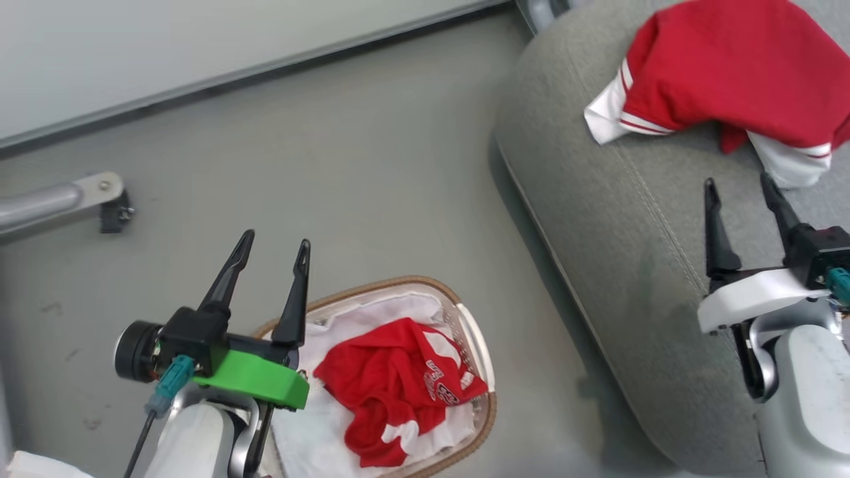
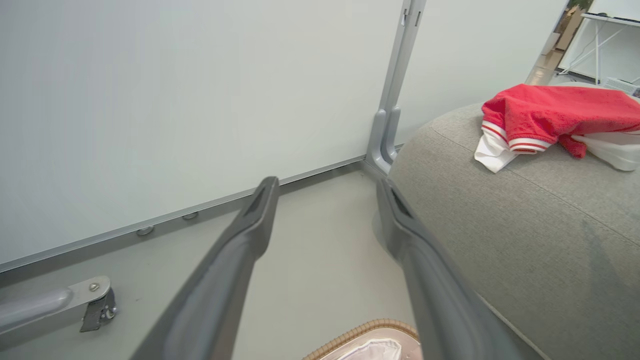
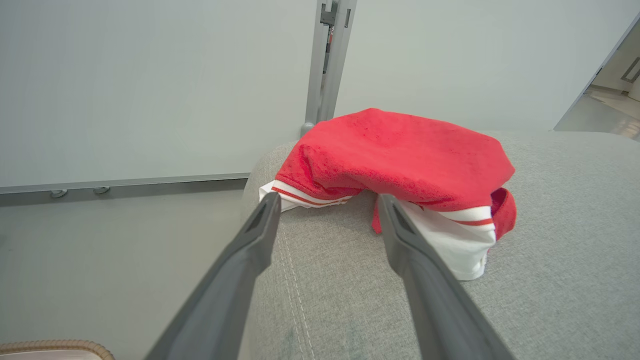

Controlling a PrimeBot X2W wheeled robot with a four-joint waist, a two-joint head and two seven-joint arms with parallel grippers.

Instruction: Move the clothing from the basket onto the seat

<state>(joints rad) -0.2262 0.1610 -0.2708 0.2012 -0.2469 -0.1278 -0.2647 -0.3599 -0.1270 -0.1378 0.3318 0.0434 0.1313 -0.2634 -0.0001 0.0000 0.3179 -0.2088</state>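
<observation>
One red garment with white striped trim (image 1: 730, 73) (image 2: 555, 117) (image 3: 395, 160) lies bunched on the grey seat (image 1: 597, 212) (image 2: 525, 225) (image 3: 560, 250). My right gripper (image 1: 740, 192) (image 3: 325, 205) stands open just short of it, nothing between its fingers. A second red garment with white lettering (image 1: 398, 392) lies crumpled in the basket (image 1: 488, 411) (image 2: 360, 332) on its white liner, on the floor left of the seat. My left gripper (image 1: 275, 245) (image 2: 325, 187) is open and empty, above the basket's left end.
A pale wall panel with a metal floor rail (image 1: 265, 66) runs behind. A grey frame post (image 2: 392, 100) stands at the seat's far corner. A metal leg with a caster (image 1: 99, 199) sits at left. Grey floor (image 1: 372, 186) lies between basket and wall.
</observation>
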